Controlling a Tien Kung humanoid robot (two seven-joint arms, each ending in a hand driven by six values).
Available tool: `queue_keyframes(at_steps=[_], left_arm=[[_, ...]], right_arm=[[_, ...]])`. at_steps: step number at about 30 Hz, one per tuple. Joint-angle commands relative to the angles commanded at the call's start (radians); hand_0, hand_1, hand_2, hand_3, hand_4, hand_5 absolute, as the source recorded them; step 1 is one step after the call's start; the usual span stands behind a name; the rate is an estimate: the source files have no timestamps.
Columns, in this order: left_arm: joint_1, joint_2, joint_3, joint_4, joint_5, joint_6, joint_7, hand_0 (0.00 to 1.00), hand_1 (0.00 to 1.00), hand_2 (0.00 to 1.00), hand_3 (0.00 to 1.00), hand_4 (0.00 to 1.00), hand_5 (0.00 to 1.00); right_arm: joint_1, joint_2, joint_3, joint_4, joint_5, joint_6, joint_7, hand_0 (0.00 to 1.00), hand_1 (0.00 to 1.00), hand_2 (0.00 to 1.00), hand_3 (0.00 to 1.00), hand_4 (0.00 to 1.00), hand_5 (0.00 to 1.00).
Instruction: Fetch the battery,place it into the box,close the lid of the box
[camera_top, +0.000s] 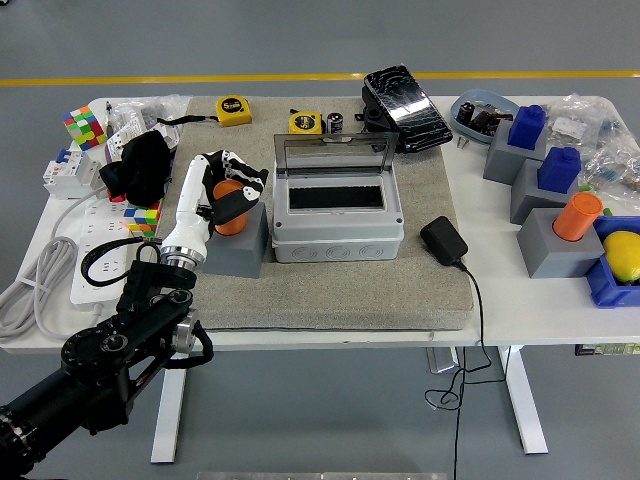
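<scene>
The white-and-black fingers (238, 178) of the left hand (228, 188) are curled round the orange cylindrical peg (229, 207), which is gripped from above and the left. The peg's lower end appears to sit just at or slightly above the socket of the grey block holder (238, 250); whether it is wholly clear of the socket cannot be told. The hand is carried on a white forearm and a black jointed arm that enters from the lower left corner. The right hand is not seen.

Just to the right of the holder, the grey plastic junction box (338, 215) stands on the beige felt mat (330, 290), its transparent hinged lid (334, 153) raised upright at the back and its dark rectangular opening exposed. The box and holder are just beside each other, nearly touching.

The step in hand is judged to be the fetching: the battery is not yet grasped. The placing and the lid-closing are not yet done.

For the next move, the battery would need to be grasped beside the yellow tape measure, carried to the box, and lowered into the opening, which looks narrow; alignment with the slot would be called for, and the upright lid should be kept clear of the knuckles.
</scene>
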Motion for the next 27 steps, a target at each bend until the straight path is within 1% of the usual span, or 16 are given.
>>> queue_keyframes(at_steps=[2,3,5,10,20,21,26,27], left_arm=[[-0.014,0.001,0.009,-0.005,0.022,0.003,0.009,0.247,0.31,0.386,0.295,0.726,0.002],[-0.019,0.0,0.012,0.0,0.021,0.003,0.011,0.234,0.31,0.375,0.293,0.707,0.002],[-0.023,-0.001,0.014,0.011,0.017,0.002,0.013,0.234,0.31,0.375,0.293,0.707,0.002],[-0.018,0.001,0.017,0.026,0.009,0.005,0.008,0.233,0.309,0.367,0.292,0.697,0.002],[-0.018,0.01,-0.004,0.028,0.01,-0.001,0.008,0.238,0.313,0.368,0.293,0.701,0.002],[-0.017,0.01,-0.005,0.028,0.009,-0.003,0.008,0.412,0.387,0.435,0.401,0.774,0.002],[-0.013,0.011,-0.008,0.032,0.004,-0.017,0.009,0.412,0.387,0.435,0.401,0.774,0.002],[-0.012,0.011,-0.009,0.032,0.002,-0.021,0.009,0.549,0.447,0.492,0.502,0.879,0.002]], right_arm=[[0.0,-0.001,0.0,-0.001,0.0,0.0,0.0,0.702,0.726,0.718,0.701,0.998,0.702],[0.0,-0.001,0.001,0.0,0.0,0.0,0.0,0.7,0.726,0.718,0.701,0.998,0.703],[0.001,0.0,0.004,0.001,-0.002,0.0,0.0,0.7,0.726,0.718,0.701,0.998,0.703],[-0.001,0.001,0.004,0.0,-0.001,0.0,0.001,0.703,0.726,0.718,0.701,0.998,0.703],[-0.002,0.002,0.008,0.0,-0.002,0.0,0.001,0.702,0.726,0.718,0.701,0.998,0.703],[-0.002,0.002,0.008,0.0,-0.002,0.001,0.001,0.702,0.726,0.718,0.701,0.998,0.703],[-0.002,0.002,0.01,0.0,-0.001,0.002,0.002,0.702,0.726,0.718,0.701,0.998,0.703],[-0.002,0.003,0.009,0.0,-0.001,0.002,0.002,0.702,0.726,0.718,0.7,0.998,0.703]])
